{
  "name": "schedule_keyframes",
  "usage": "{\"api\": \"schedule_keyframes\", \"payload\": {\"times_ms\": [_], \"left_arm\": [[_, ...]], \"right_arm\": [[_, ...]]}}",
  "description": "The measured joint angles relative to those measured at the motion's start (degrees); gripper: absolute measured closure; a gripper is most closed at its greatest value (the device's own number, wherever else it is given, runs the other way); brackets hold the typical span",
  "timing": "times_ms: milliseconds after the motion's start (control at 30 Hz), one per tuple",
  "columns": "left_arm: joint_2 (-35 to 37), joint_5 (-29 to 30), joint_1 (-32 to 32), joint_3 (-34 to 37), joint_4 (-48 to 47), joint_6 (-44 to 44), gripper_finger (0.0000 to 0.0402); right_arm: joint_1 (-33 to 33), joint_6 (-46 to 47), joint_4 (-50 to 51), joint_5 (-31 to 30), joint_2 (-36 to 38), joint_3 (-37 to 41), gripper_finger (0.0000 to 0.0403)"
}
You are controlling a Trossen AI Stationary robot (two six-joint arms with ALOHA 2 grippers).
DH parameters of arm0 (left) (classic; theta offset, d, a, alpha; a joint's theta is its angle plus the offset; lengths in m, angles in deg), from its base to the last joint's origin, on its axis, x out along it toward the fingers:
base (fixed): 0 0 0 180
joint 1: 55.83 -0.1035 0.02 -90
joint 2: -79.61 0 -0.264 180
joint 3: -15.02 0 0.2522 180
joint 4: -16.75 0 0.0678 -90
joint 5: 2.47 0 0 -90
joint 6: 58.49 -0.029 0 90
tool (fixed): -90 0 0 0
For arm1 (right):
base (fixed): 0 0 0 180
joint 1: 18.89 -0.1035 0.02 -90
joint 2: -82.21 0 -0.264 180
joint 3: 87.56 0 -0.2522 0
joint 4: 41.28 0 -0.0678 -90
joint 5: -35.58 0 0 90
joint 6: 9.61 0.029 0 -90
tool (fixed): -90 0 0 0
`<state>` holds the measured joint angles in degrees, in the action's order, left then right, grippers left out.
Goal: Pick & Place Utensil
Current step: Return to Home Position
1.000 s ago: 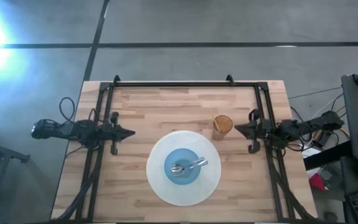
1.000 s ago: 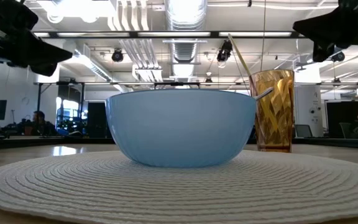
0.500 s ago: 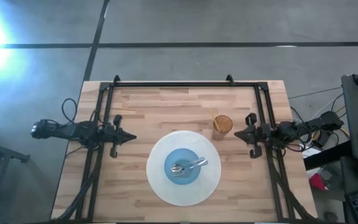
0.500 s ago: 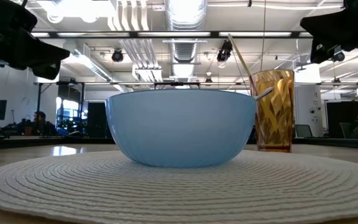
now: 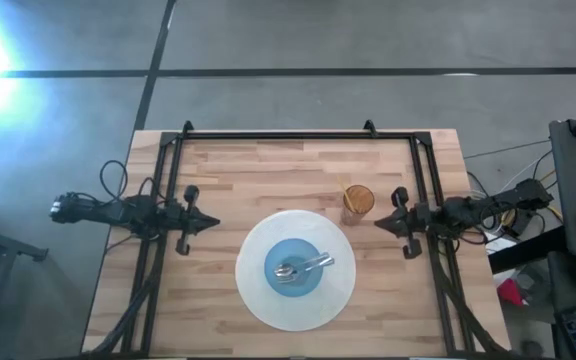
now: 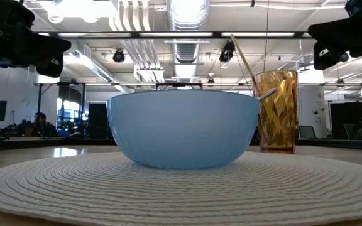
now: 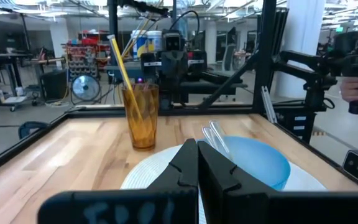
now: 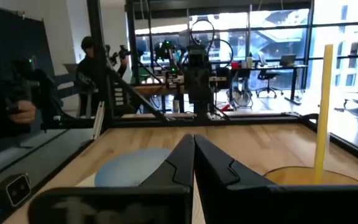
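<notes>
Silver spoon (image 5: 286,270) and fork (image 5: 319,263) lie in the blue bowl (image 5: 294,283) on the white mat (image 5: 253,292). The left gripper (image 5: 212,221) and right gripper (image 5: 379,224) flank it, fingers pressed together.

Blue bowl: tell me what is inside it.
A silver spoon and silver fork lie in the blue bowl. In the low view its wall hides most of them.

Both arms matte black, slim, tapering to pointed ends. Left claw (image 5: 208,222) and right claw (image 5: 381,222): paired dark wedge fingers (image 7: 185,167), stepped angular edges. Black cable loop (image 5: 106,178) behind left arm. Faint blurred lettering (image 7: 124,209) on wrist housing.
</notes>
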<state>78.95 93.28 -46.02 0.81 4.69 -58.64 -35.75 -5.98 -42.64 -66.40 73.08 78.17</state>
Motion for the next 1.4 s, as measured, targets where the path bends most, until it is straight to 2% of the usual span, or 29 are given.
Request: {"api": "schedule_keyframes", "payload": {"times_ms": [200,733,933,1400], "left_arm": [[0.0,0.0,0.0,0.0,0.0,0.0,0.0401],[0.0,0.2,0.0,0.1,0.0,1.1,0.0401],[0.0,0.2,0.0,0.1,0.0,1.1,0.0401],[0.0,0.2,0.0,-0.1,0.0,1.1,0.0401]], "right_arm": [[0.0,1.0,3.0,0.1,0.0,0.0,0.0394],[0.0,0.6,2.9,0.0,0.0,0.0,0.0394],[0.0,-2.6,2.9,0.0,0.0,0.0,0.0394],[0.0,-0.8,2.9,0.0,0.0,0.0,0.0394]]}}
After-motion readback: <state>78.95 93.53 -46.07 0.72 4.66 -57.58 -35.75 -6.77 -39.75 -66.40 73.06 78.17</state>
